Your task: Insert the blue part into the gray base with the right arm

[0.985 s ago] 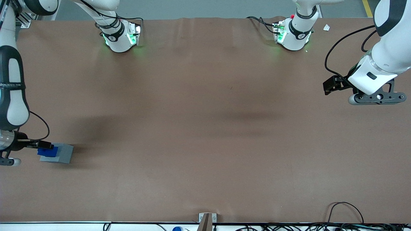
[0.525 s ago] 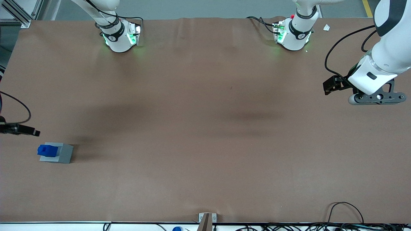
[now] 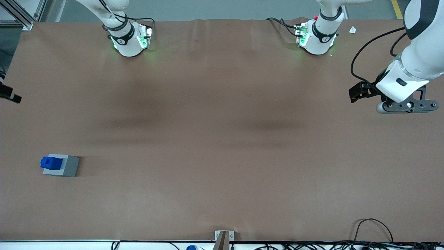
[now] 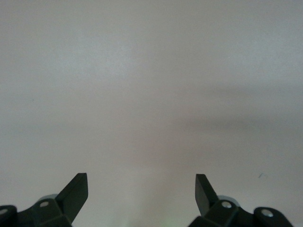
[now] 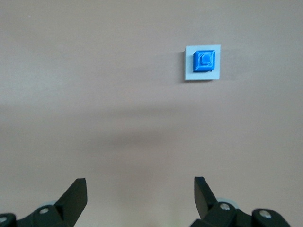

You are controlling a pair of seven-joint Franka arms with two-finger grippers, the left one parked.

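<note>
No readable text, labels, brands or numbers anywhere. Gripper [image 5: 137, 198], fingers spread wide, hangs high above the table [image 3: 222, 139], well apart from the blue part [image 5: 205, 61] seated in the gray base [image 5: 202, 75]; none carries markings.

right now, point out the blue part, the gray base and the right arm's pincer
blue part [image 5: 205, 61], right wrist view, on its top face.
gray base [image 3: 69, 166], front view, on its bare gray top beside the blue part.
pincer [image 5: 140, 191], right wrist view, midway between its open fingertips, high above the table, away from the base.
</note>
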